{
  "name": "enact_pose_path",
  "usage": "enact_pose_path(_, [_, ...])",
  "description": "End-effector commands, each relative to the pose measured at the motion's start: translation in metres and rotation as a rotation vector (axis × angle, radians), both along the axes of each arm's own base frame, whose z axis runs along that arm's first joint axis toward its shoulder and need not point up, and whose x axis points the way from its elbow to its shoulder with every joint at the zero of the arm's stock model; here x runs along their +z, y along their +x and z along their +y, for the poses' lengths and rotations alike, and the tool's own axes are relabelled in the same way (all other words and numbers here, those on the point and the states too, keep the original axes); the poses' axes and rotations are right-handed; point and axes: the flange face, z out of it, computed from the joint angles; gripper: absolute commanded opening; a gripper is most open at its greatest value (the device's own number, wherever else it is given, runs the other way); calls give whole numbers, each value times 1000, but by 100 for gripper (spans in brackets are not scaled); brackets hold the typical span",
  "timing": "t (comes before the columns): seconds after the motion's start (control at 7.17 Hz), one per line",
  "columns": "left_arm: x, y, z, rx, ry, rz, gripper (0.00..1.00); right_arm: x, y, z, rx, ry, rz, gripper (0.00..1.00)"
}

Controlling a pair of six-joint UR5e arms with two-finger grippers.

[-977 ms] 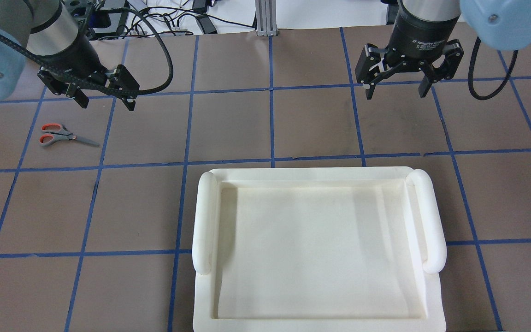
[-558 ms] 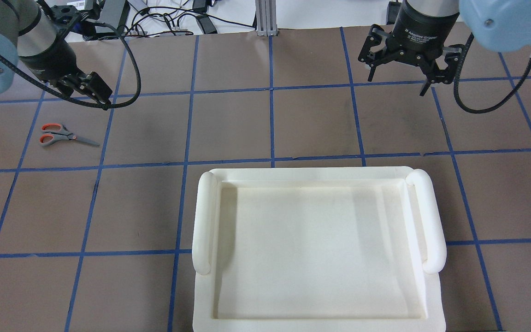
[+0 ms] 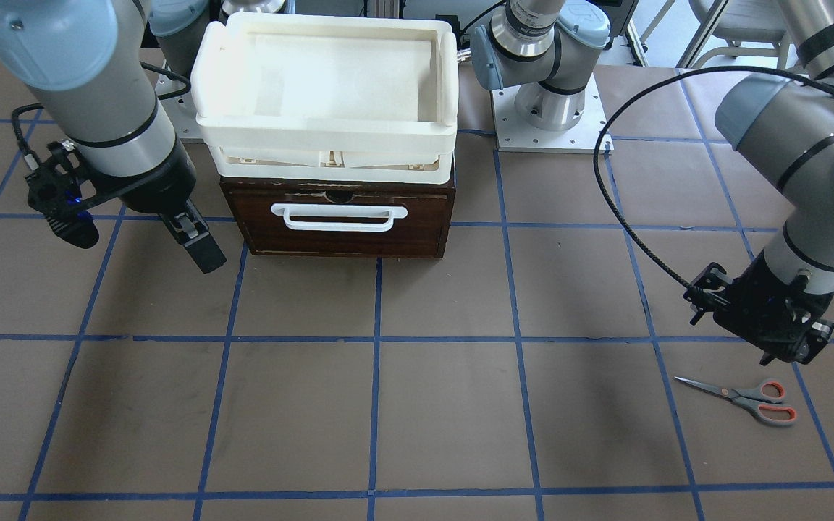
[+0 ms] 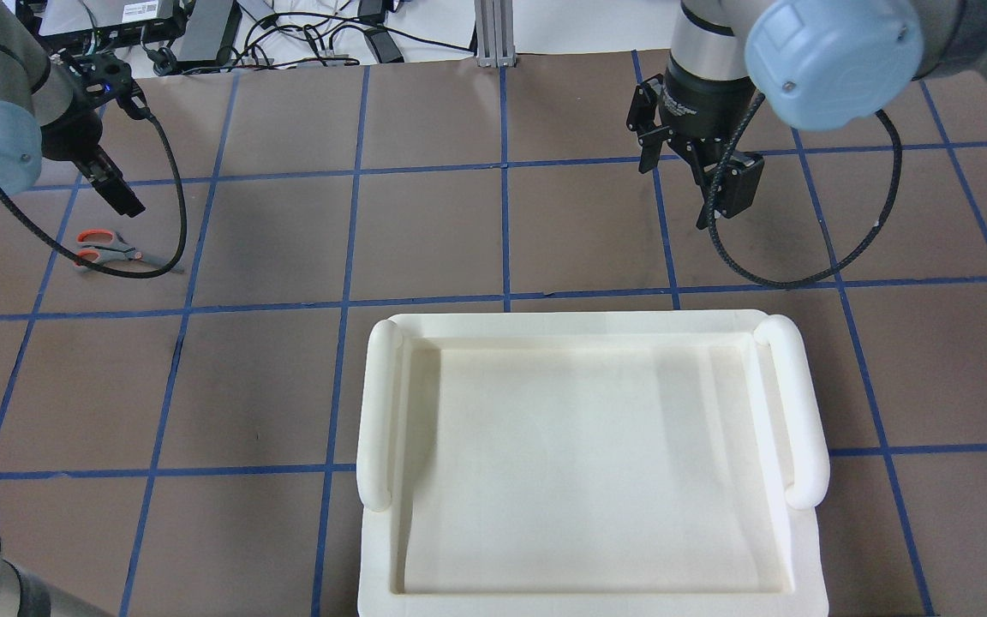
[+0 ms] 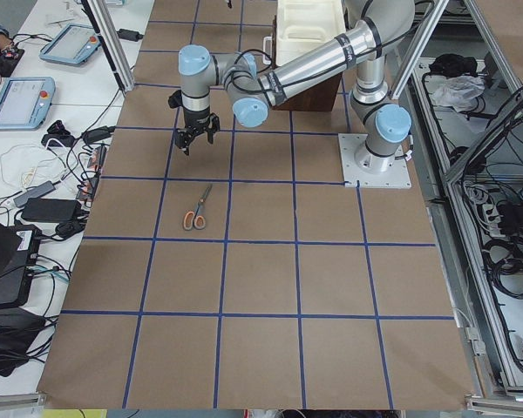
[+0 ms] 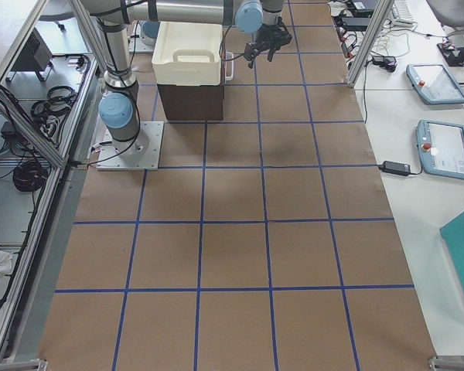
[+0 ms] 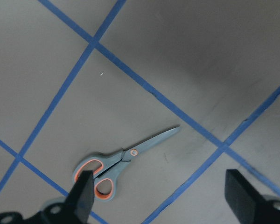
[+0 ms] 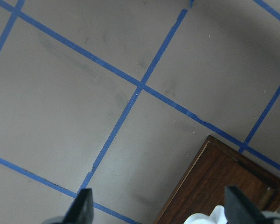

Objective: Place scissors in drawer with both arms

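**Scissors flat on a taped bench, both pairs of jaws spread**

The bench (image 3: 417,405) is covered in matte brown paper. It is scuffed with faint dark smudges and ruled into large squares by blue tape (image 3: 460,338). Aluminium posts (image 6: 367,39) stand around it. White side tables carry blue-edged tablets (image 6: 447,150) and tangled black cables (image 5: 35,187). Each arm is bolted to a square metal plate (image 3: 511,137).

The scissors (image 3: 743,399) lie flat on the robot's left side of the bench, inside one taped square. Their slim silvery blades are closed and their grey loops are lined orange-red. The left arm (image 3: 815,231) holds its jaws spread near them, touching nothing.

The drawer (image 3: 337,242) is dark, glossy brown wood with a white bar handle (image 3: 339,217), and its front is shut. A chunky white foam tray (image 3: 323,134) with rounded rims sits on top. The right arm (image 3: 98,94), a grey-silver tube with pale blue caps, holds its jaws spread and empty beside the drawer's corner.
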Motion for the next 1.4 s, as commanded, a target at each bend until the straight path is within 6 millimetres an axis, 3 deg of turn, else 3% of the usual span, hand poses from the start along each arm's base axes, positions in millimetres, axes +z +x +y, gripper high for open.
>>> enact_pose_path(0.0, [-41, 66, 0, -334, 66, -2, 100, -35, 44, 4, -146, 45, 43, 100])
enact_pose_path(0.14, [-54, 89, 3, -518, 103, -9, 94, -45, 53, 4, -201, 57, 62, 100])
enact_pose_path(0.28, [-66, 115, 7, -585, 124, 0, 88, -58, 61, 3, -269, 79, 73, 100])
enact_pose_path(0.42, [-79, 120, 3, -630, 141, 7, 86, -66, 68, 3, -320, 93, 81, 100])
enact_pose_path(0.7, [-124, 128, -10, -776, 161, 9, 88, -79, 80, 3, -351, 134, 41, 100])
enact_pose_path(0.98, [-138, 127, -13, -835, 161, 13, 87, -88, 86, 4, -371, 167, 27, 100])
enact_pose_path(1.26, [-140, 121, -16, -899, 143, 23, 83, -108, 98, 6, -413, 210, 40, 100])
